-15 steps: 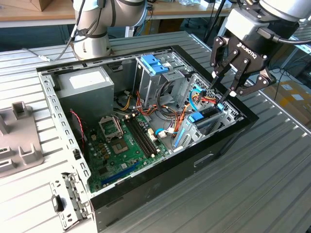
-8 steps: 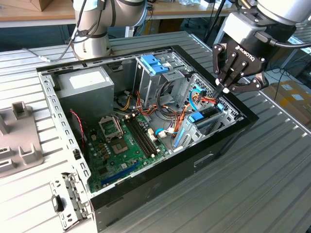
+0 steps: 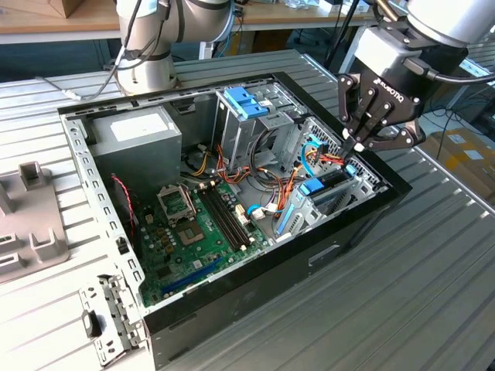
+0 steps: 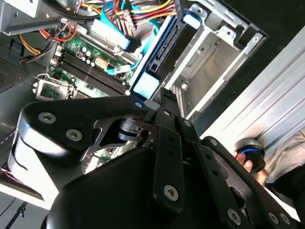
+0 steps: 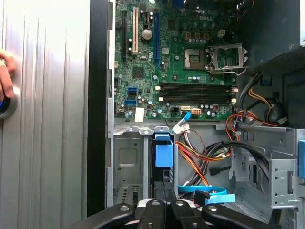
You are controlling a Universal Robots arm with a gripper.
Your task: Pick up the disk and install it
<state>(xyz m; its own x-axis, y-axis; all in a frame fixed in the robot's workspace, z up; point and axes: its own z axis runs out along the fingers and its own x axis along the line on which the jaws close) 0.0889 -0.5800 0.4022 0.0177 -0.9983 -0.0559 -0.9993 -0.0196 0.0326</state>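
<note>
The disk (image 3: 334, 191) stands on edge in the drive bay at the open computer case's side toward the exterior view's right, a blue tab (image 3: 312, 186) at its end. Both wrist views show the disk (image 4: 159, 52) (image 5: 162, 177) as a dark narrow slab sitting between the bay's metal walls, with its blue tab (image 5: 163, 151) toward the motherboard. My gripper (image 3: 357, 145) hangs right over the disk's upper edge. Its fingers are shut together with nothing between them, and its tip (image 4: 165, 97) (image 5: 164, 190) is at or just above that edge.
A grey power-supply box (image 3: 135, 135) and a metal cage with light-blue handles (image 3: 247, 104) fill the case's far side; the motherboard (image 3: 193, 224) lies on its floor. Cables (image 3: 325, 158) run beside the bay. A person's hand (image 5: 5, 76) rests on the table outside the case.
</note>
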